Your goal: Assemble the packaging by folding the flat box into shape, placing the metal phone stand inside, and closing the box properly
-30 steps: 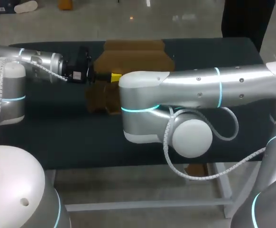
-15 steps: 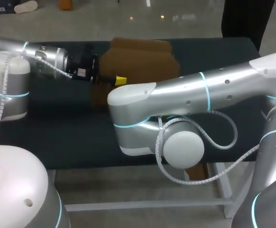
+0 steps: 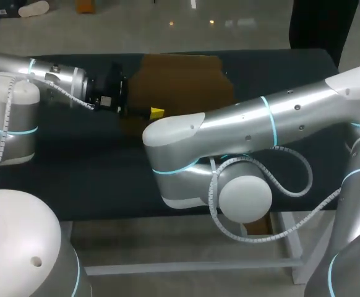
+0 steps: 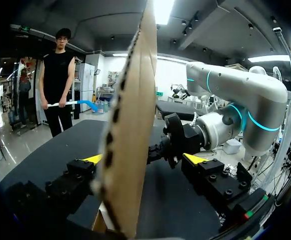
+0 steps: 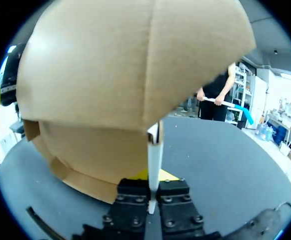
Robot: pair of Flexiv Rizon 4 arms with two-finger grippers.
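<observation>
Head view: the box [image 3: 186, 80] sits at twelve o'clock on the tabletop [image 3: 75, 167]; left wrist view: your left jaws gape around its upright panel; right wrist view: your right jaws pinch a flap edge, so fold slowly against that pinch.

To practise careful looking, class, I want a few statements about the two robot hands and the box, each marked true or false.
1. The right hand is shut on an edge of the cardboard box. True.
2. The left hand clamps the box from both sides. False: its fingers stand wide apart, with the cardboard merely between them.
3. The box is folded up and closed. False: it is an open sheet of cardboard with creases, not yet shaped.
4. The table has a dark top. True.
</observation>
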